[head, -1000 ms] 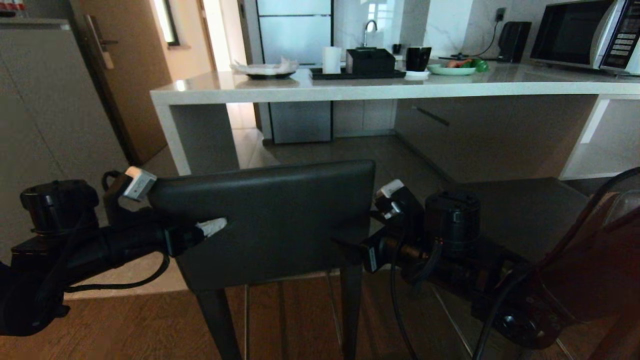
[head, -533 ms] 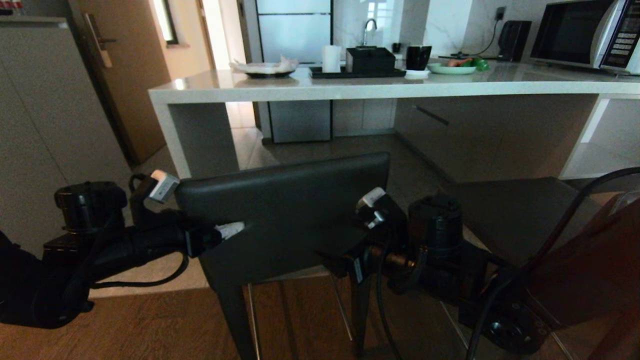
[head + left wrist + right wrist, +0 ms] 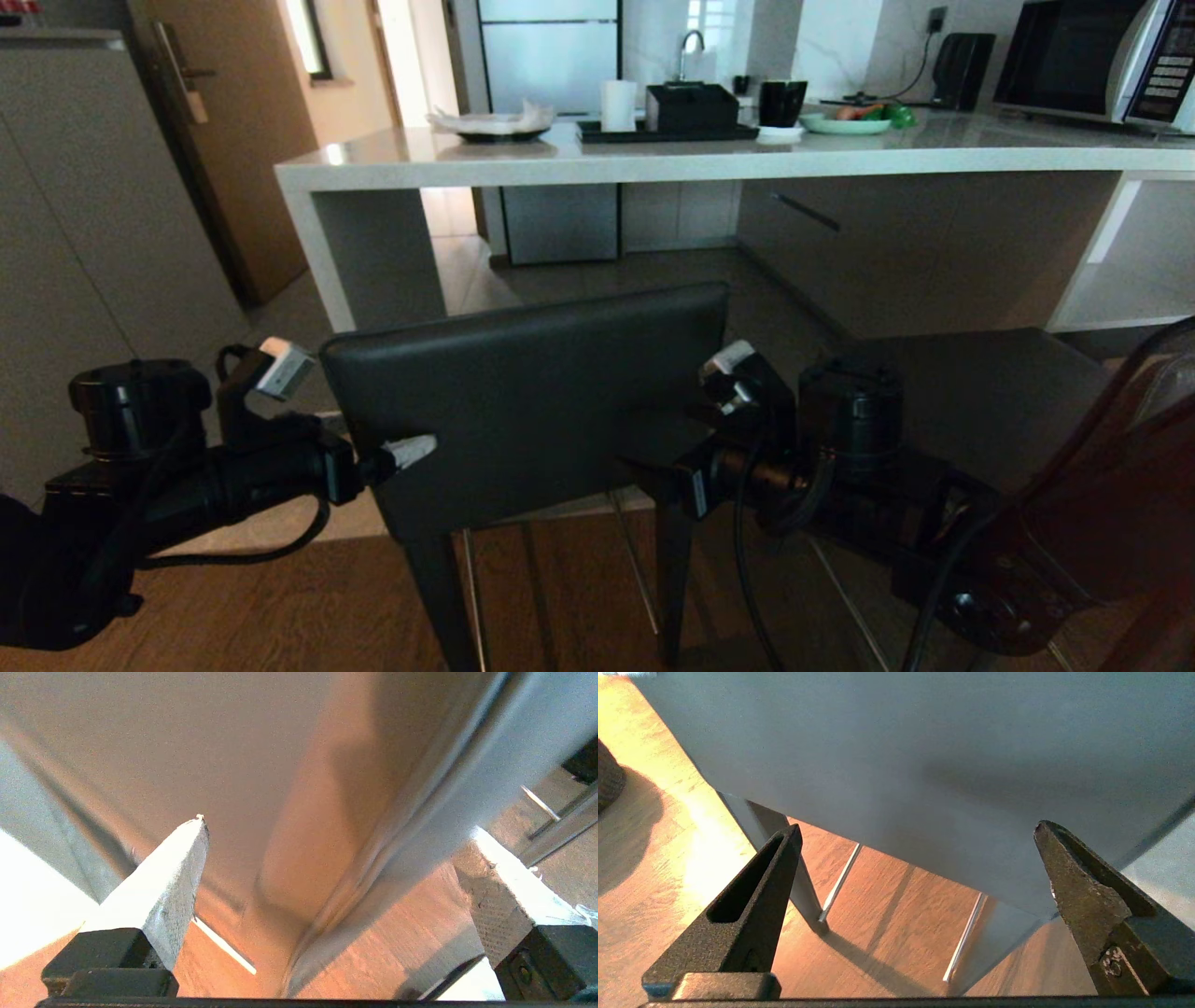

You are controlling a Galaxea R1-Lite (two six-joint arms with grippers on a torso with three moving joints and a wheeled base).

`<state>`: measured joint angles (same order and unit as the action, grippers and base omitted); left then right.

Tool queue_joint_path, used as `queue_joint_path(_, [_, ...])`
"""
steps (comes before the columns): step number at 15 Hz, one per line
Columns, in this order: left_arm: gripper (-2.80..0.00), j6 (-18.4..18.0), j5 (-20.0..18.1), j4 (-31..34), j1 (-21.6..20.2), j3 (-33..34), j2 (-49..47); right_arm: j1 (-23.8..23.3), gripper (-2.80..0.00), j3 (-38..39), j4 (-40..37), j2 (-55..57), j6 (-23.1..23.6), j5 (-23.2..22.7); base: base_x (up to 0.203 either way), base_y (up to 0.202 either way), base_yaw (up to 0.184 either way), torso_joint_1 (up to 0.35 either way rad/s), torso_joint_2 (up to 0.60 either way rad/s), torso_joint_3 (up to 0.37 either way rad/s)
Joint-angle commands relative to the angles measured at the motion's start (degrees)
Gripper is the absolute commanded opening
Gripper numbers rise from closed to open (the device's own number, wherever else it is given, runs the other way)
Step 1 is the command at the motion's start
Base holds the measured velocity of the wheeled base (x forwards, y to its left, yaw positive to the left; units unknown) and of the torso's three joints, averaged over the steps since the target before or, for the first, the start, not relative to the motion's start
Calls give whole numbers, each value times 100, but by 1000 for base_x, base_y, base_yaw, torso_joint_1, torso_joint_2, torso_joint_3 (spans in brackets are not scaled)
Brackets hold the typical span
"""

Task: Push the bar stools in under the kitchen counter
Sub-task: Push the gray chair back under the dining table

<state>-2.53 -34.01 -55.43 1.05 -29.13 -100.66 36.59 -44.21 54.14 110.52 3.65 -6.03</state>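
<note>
Stool: the dark padded stool [image 3: 523,411] is standing on the wood floor [image 3: 280,607] in front of the counter, its backrest facing the robot and sitting between the two grippers.
Stool against left gripper: the left gripper [image 3: 345,406] is reaching in at the backrest's left edge, one white-tipped finger showing across the backrest's near face; whether they are touching it is hard to tell.
Left gripper state: its fingers are standing wide apart, closing on nothing; in the left wrist view [image 3: 327,868] the backrest's corner edge is running between the two pads.
Stool against right gripper: the right gripper [image 3: 705,420] is sitting at the backrest's right edge, just beside it.
Right gripper state: its fingers are spread wide and gripping nothing; in the right wrist view [image 3: 920,830] the grey padded surface is filling the space ahead of the tips, with the legs and thin metal footrest bars [image 3: 964,938] showing below.
Second stool: another dark seat [image 3: 980,401] is standing beyond the right arm, nearer the counter.
Counter: the pale stone counter [image 3: 653,168] is lying well beyond both grippers, past the stool.
</note>
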Motion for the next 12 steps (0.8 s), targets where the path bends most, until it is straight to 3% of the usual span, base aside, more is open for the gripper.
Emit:
queue_joint_path(1, [0, 7, -35, -47, -91, 147, 143, -262, 0, 65, 35, -252, 4, -15, 0, 0, 0, 0, 0, 0])
queue_joint_path(5, [0, 16, -35, -47, -167, 99, 178, -958, 0, 22, 4, -362, 11, -246, 0, 0, 0, 0, 0, 0])
queue_joint_path(12, [0, 16, -44, -47, -44, 118, 170, -1310, 0, -468, -19, 72, 30, -441, 0, 0, 0, 0, 0, 0])
